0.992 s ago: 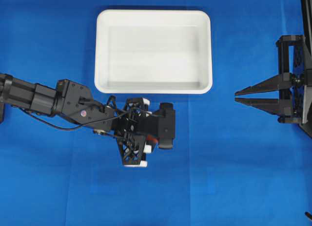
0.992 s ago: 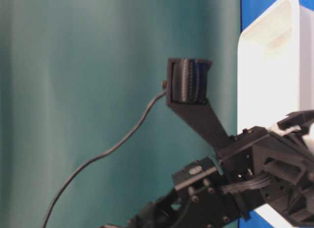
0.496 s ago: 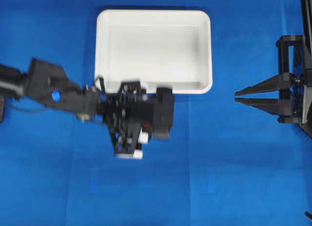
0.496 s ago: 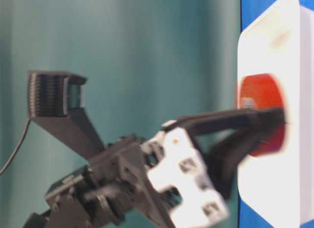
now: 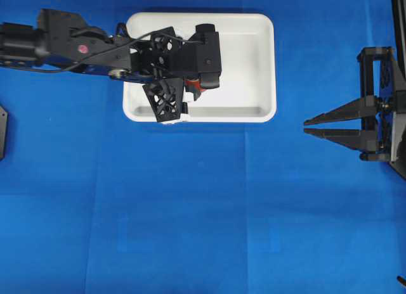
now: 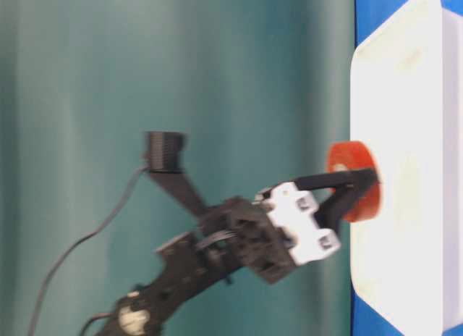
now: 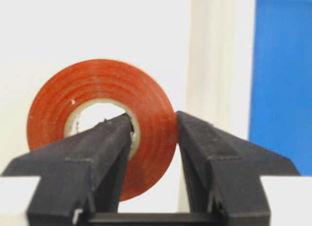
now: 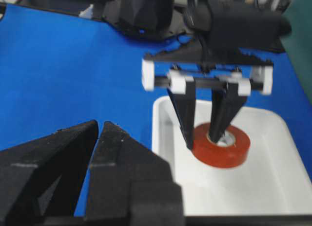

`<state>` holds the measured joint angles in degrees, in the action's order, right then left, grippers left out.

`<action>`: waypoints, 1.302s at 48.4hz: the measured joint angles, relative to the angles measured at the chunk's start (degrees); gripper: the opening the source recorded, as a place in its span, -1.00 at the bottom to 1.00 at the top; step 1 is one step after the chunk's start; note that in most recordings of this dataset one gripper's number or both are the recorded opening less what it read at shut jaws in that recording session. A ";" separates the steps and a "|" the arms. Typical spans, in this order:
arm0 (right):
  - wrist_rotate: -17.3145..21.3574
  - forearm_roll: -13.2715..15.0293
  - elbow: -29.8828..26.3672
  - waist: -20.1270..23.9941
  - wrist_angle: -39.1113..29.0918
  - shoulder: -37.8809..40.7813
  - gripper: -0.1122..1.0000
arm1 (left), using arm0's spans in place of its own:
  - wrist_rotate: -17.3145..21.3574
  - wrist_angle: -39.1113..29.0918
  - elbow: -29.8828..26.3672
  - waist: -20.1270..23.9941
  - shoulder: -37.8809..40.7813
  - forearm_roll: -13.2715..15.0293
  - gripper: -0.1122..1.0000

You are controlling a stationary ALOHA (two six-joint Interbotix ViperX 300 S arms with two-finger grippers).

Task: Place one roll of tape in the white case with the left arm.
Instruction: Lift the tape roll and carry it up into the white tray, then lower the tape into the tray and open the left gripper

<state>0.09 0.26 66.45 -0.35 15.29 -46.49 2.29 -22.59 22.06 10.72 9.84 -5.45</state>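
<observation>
Left pincer (image 7: pixel 153 133) clamped on roll of tape (image 7: pixel 102 121): one finger through core, other outside ring wall. Tape held over white case (image 5: pixel 254 66), near its left front part. Right pincer (image 5: pixel 307 127) nearly together, holding nothing, well apart over blue surface (image 5: pixel 203 211).
</observation>
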 measured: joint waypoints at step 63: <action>-0.09 0.00 0.18 0.00 -0.53 0.35 -0.91 | -1.23 2.55 8.00 -1.67 -18.19 1.05 0.55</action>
<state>0.00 0.26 66.62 -0.35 14.77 -46.14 1.05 -20.04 30.06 9.05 -8.35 -4.39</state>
